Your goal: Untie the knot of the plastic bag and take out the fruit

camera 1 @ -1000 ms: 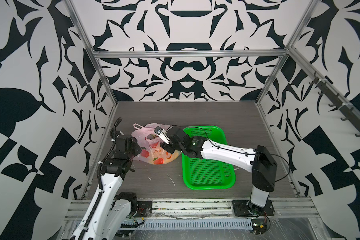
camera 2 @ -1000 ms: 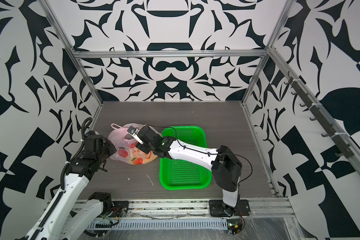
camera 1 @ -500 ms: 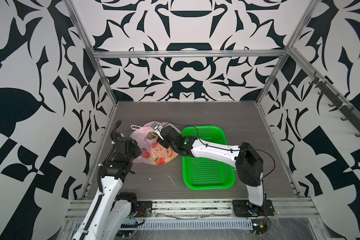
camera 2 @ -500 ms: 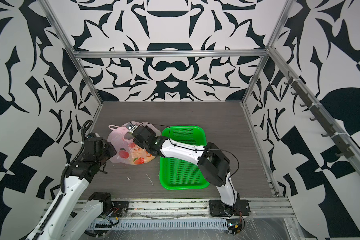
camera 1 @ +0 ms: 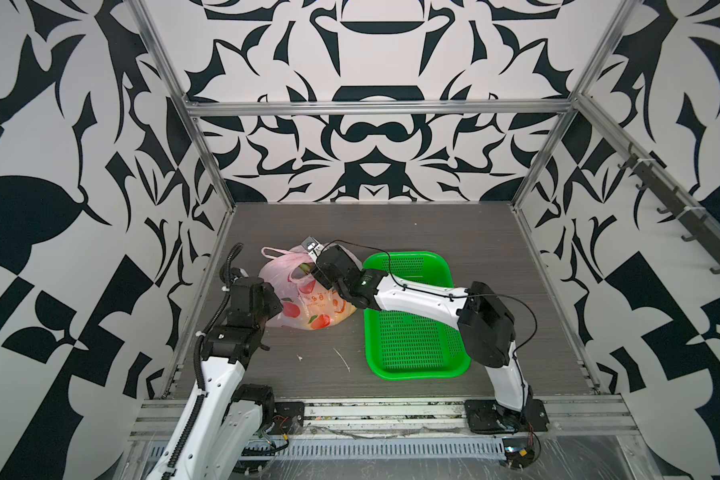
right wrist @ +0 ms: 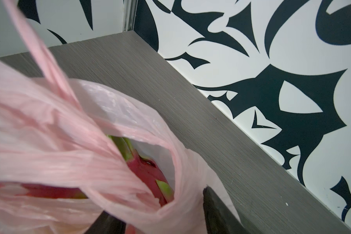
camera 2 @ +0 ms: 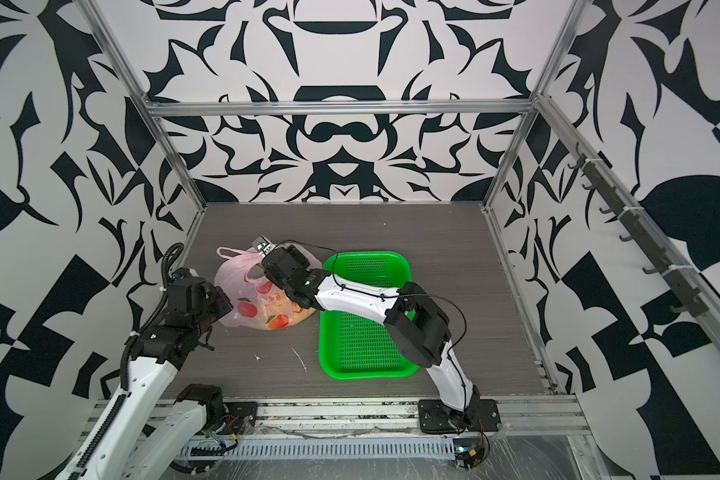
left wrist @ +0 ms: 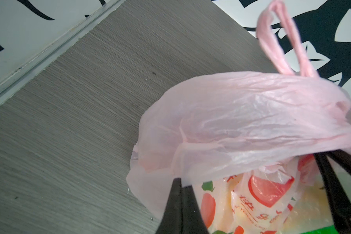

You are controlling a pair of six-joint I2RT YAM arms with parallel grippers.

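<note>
The plastic bag (camera 1: pixel 308 299) (camera 2: pixel 258 299), pale pink with red-orange prints, lies left of centre on the grey floor. My left gripper (left wrist: pixel 181 182) (camera 1: pixel 278 309) is shut on a thin fold of its near-left edge. One handle loop (left wrist: pixel 272 36) (camera 1: pixel 272 251) sticks up at the back. The knot does not show. The bag's mouth gapes, and a magenta dragon fruit (right wrist: pixel 146 170) with green tips lies inside. My right gripper (right wrist: pixel 158 204) (camera 1: pixel 317 275) is open and straddles the mouth's bunched rim. One of its fingers (right wrist: pixel 217 210) is outside the plastic. Other fruit shows only as a yellow blur through the film.
A green perforated basket (camera 1: pixel 416 345) (camera 2: pixel 362 345) lies right of the bag, and my right arm stretches over its back-left corner. Small white scraps (camera 1: pixel 341 359) lie on the floor in front. The left wall rail runs to the left of the bag.
My right arm has folded in, its elbow shifting left, and the gripper has moved a little toward the back over the bag's mouth. The left gripper has kept its hold and place.
</note>
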